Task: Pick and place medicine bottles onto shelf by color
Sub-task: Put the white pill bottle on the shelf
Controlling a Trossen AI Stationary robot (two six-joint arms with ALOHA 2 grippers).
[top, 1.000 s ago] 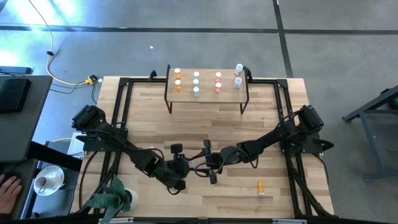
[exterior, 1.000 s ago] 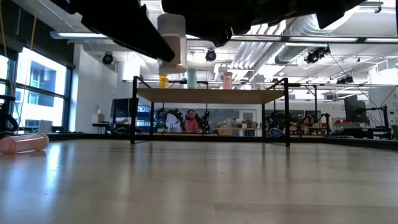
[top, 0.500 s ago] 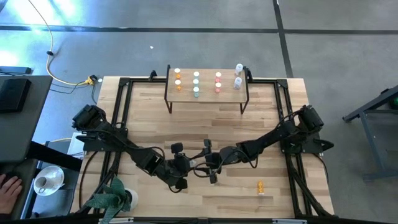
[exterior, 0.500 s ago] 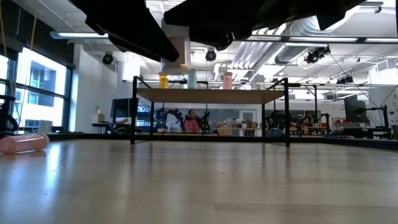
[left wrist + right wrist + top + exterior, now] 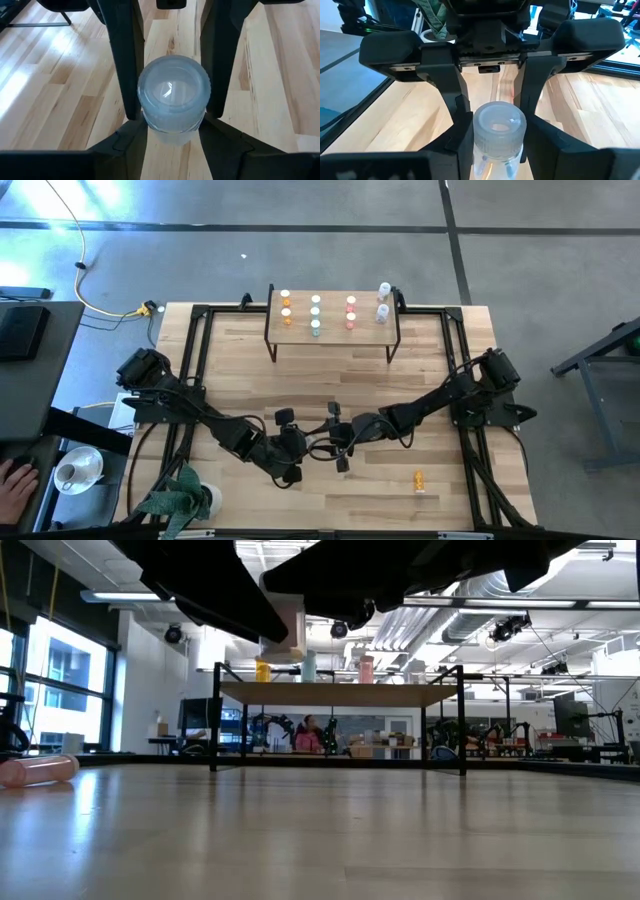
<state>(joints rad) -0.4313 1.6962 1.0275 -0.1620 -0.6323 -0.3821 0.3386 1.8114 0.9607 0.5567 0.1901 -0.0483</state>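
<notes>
A clear medicine bottle (image 5: 172, 95) with a pale cap hangs upright above the middle of the table, near its front edge. Both grippers meet at it. My left gripper (image 5: 312, 446) comes from the table's left and my right gripper (image 5: 326, 442) from the right, each shut on the bottle. The shelf (image 5: 333, 330) stands at the far edge. On it stand rows of orange (image 5: 286, 307), green (image 5: 316, 311), red (image 5: 351, 312) and clear (image 5: 383, 300) bottles. One orange bottle (image 5: 419, 479) lies on the table near the right front. My left gripper has the bottle's body (image 5: 172, 136) below the cap between its two fingers (image 5: 131, 137). They come slanting down from the table's left. The bottle stands upright, clear of the table. My right gripper pinches the bottle just under its cap (image 5: 499, 150) between its two fingers (image 5: 460, 135). They come about level from the table's right, opposite the left gripper. In the low view it covers the cap, and only the body (image 5: 288, 630) shows.
A black frame (image 5: 200, 360) runs along the table's left and right sides. A potted plant (image 5: 180, 495) stands at the near left corner. Off the table's left are a cup (image 5: 75, 472) and a person's hand (image 5: 12, 485). Bare wood lies between the grippers and the shelf.
My right gripper has closed in on the bottle from the table's right. In the low view its dark finger now covers the cap, which showed a second ago. The bottle has stayed upright in the same place, clear of the table.
</notes>
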